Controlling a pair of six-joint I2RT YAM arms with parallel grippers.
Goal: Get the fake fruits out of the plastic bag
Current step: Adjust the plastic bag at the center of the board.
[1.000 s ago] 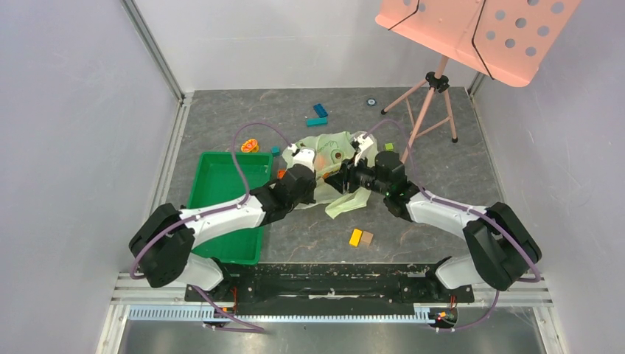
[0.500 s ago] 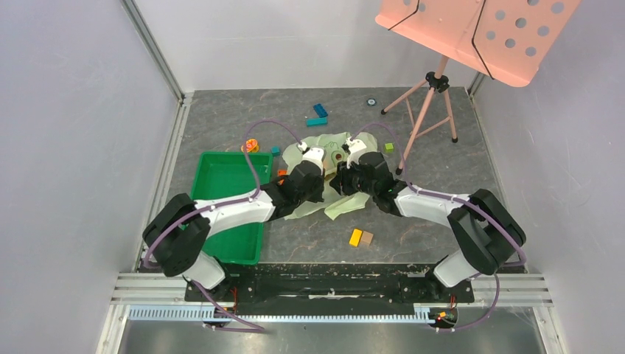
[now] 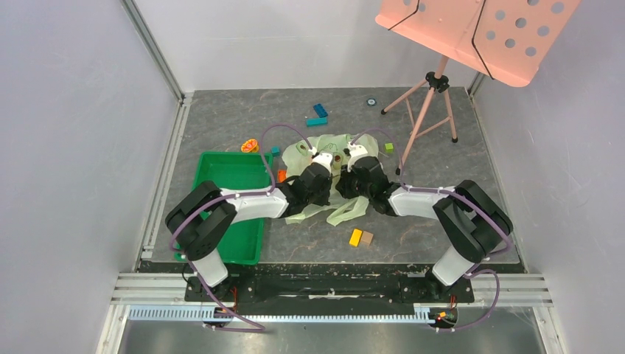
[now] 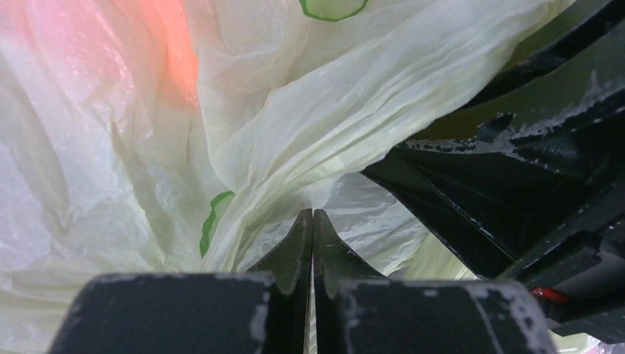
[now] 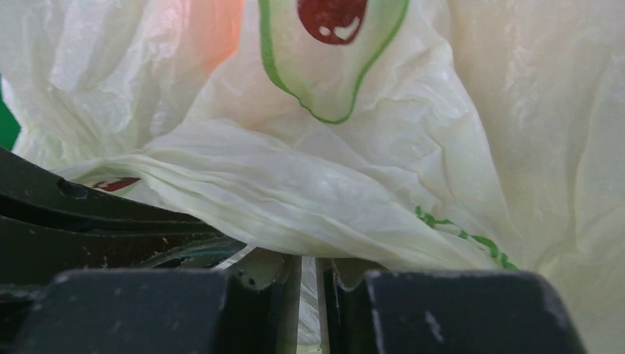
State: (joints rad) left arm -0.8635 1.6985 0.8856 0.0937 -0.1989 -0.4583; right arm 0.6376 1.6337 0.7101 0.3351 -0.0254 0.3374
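Pale green plastic bag [image 3: 348, 212] lies crumpled on the grey table [image 3: 442, 221] directly under both sets of jaws, which meet over its middle almost nose to nose. The left gripper [image 4: 312, 215] is clenched: its two black fingers [image 4: 291, 251] press flat together, and a gathered fold of the bag's film runs beyond and to the left of their tips. The right gripper [image 5: 310, 259] is slightly open and closing, with a thin strip of film seen through the narrow slit between its fingers [image 5: 284, 276]. Beyond both jaws the film billows up. An orange fake fruit [image 4: 166, 44] inside the bag shows only as a blurred glow through it, ahead and left of each pair of tips. The other fruits cannot be made out.

The right gripper's black body crowds in just to the right of the left jaws. Left of the left jaws sits a green tray [image 3: 221, 184], with an orange curved piece [image 3: 250, 145] past its far corner. Beyond the jaws lie a teal block [image 3: 318, 122] and a blue block [image 3: 320, 110]. On the near side of the right jaws a yellow block [image 3: 355, 237] touches a brown block [image 3: 366, 238]. To their right are a small green block [image 3: 388, 147] and a pink music stand [image 3: 472, 33].

A printed halved avocado [image 5: 332, 59], green outline with a dark red stone, lies just beyond the right jaws.
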